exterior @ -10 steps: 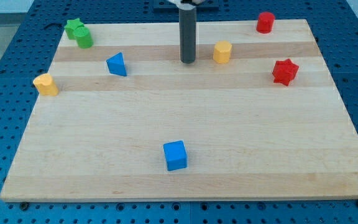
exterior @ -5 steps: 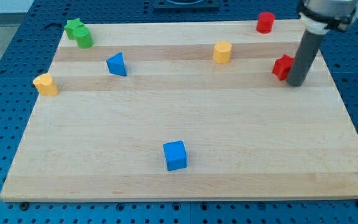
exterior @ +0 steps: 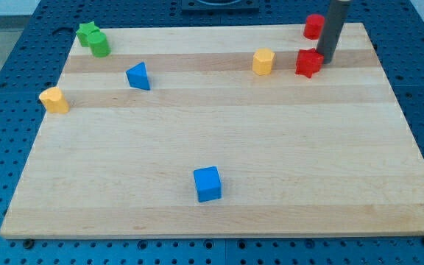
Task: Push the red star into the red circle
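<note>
The red star (exterior: 308, 63) lies on the wooden board near the view's top right. The red circle (exterior: 313, 26) stands above it at the board's top edge, a short gap apart. My tip (exterior: 324, 61) is right against the star's right side, between the star and the board's right edge. The rod rises up past the right side of the red circle and partly hides it.
A yellow block (exterior: 263, 62) sits just left of the star. A blue triangle (exterior: 138, 76), a yellow block (exterior: 54, 99), a green star (exterior: 87, 32) touching a green block (exterior: 99, 46), and a blue cube (exterior: 207, 184) lie elsewhere on the board (exterior: 219, 140).
My tip swept from the board's middle top to the right, then up and left. The red star has moved up and left, closer to the red circle and the yellow block.
</note>
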`<action>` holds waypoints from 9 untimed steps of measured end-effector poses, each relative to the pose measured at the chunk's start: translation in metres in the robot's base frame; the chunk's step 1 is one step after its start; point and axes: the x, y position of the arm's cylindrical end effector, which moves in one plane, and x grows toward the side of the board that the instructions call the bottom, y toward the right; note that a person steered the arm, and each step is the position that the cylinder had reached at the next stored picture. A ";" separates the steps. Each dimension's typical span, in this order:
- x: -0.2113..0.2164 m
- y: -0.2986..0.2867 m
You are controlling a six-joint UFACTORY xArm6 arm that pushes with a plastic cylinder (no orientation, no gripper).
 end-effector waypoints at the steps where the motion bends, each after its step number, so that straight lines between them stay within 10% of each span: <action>1: 0.021 0.025; 9: -0.021 -0.134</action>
